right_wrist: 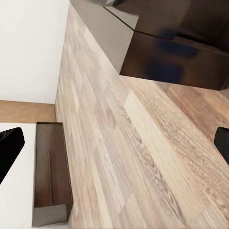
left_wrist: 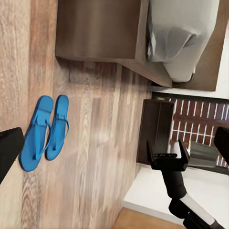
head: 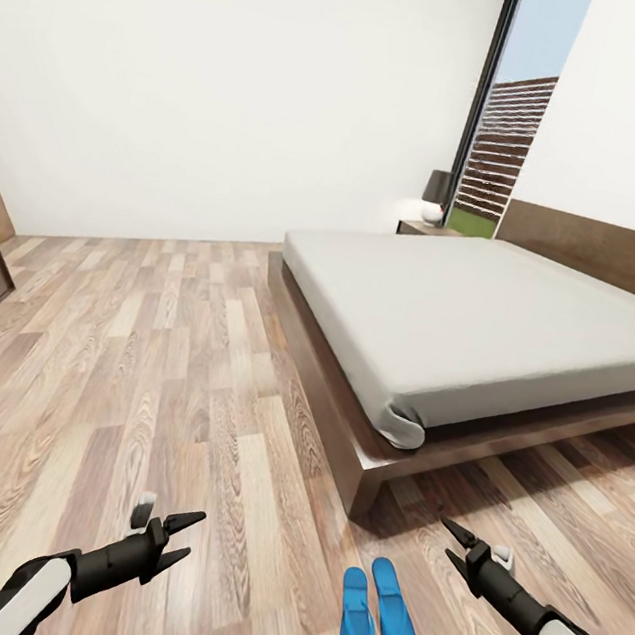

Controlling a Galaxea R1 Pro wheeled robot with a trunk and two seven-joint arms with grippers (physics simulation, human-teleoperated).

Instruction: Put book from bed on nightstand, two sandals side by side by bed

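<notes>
Both black grippers hang low over the light-brown wood-plank floor (head: 153, 335) with nothing in them. In the head view the left gripper (head: 184, 535) has its two pointed fingers spread apart, and so does the right gripper (head: 454, 547). Between them, the two bright blue flip-flop sandals (head: 376, 624) lie flat on the floor, side by side with a narrow gap between them, near the corner of the big dark brown wooden bed (head: 379, 457) with its bare light-grey mattress (head: 479, 320). A dark-brown nightstand (head: 423, 228) stands by the far side of the bed, with a small lamp (head: 435, 198) on it. The left wrist view shows the sandals' thin toe straps and the right gripper from the front. The right wrist view shows a long low dark cabinet (right_wrist: 50, 176) by the white wall (right_wrist: 28, 47).
</notes>
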